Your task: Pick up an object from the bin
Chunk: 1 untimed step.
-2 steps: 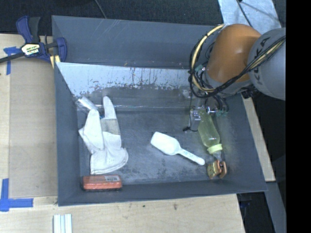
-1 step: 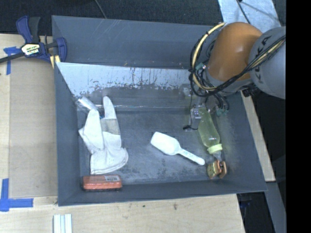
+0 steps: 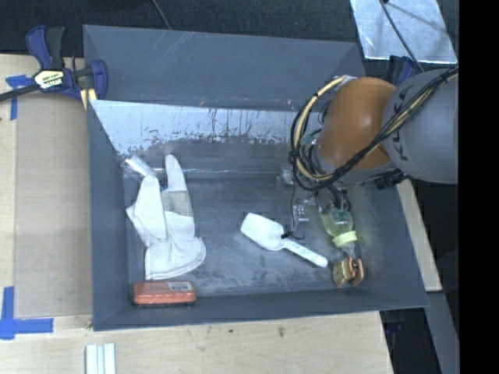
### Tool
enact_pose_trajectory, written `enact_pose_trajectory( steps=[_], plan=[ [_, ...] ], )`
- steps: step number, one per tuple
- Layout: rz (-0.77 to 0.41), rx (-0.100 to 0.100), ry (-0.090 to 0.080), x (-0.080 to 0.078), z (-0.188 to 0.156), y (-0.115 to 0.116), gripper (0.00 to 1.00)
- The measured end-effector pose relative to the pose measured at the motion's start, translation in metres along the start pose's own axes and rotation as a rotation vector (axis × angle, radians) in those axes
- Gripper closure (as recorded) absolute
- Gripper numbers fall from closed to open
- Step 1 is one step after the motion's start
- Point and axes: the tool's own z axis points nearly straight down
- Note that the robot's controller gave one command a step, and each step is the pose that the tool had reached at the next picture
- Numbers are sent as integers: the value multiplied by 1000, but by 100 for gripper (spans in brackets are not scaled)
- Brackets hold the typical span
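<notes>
My gripper [image 3: 299, 215] hangs low in the right half of the bin, under the orange-brown wrist cover. Its tip is by the neck of a white plastic scoop [image 3: 269, 234], which lies flat on the bin floor with its bowl pointing left. Right beside the gripper lies a small clear bottle with a yellow-green cap [image 3: 339, 226]. A small brown and gold trinket [image 3: 348, 271] rests near the front right corner.
A crumpled white cloth [image 3: 165, 226] lies in the left half, with a clear plastic piece [image 3: 137, 166] at its far end. A reddish-brown bar [image 3: 164, 293] lies along the front wall. The arm and its cables cover the bin's right rear corner.
</notes>
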Motion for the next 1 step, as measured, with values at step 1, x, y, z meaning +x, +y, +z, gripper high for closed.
enact_pose_trajectory(
  steps=[1],
  plan=[
    [-27, -1, 3, 24, 31, 6, 0]
  ],
)
